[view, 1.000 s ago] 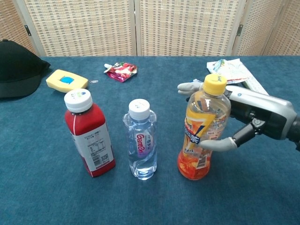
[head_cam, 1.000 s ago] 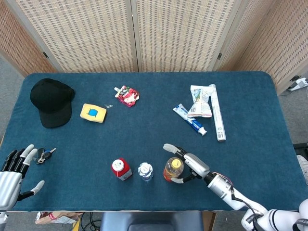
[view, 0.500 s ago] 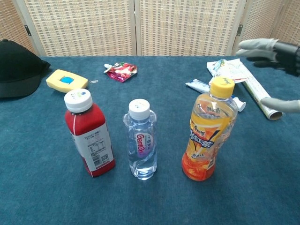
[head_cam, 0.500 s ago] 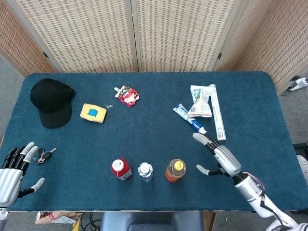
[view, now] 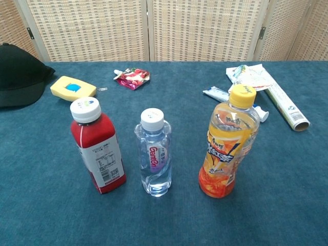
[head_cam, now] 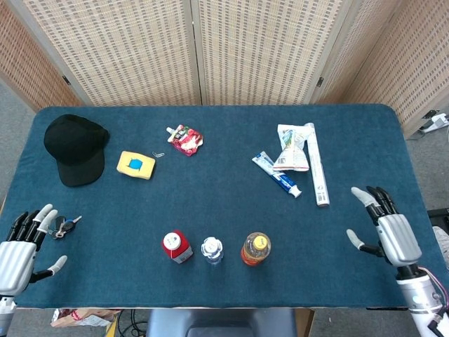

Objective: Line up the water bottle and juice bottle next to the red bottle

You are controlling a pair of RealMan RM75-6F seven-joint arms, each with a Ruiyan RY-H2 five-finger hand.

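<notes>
At table's right edge, right robot hand [head_cam: 391,235] empty, fingers spread.

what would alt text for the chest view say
Three upright bottles stand in a row on a blue table: red bottle left, water bottle middle, juice bottle right. A black cap lies behind.

Both hands are silver-grey metal-look shells with pale grey fingertips. The left hand [head_cam: 15,250] has black fingers behind light tips. The right hand [head_cam: 393,233] joins a ribbed silver wrist with thin cables.
</notes>
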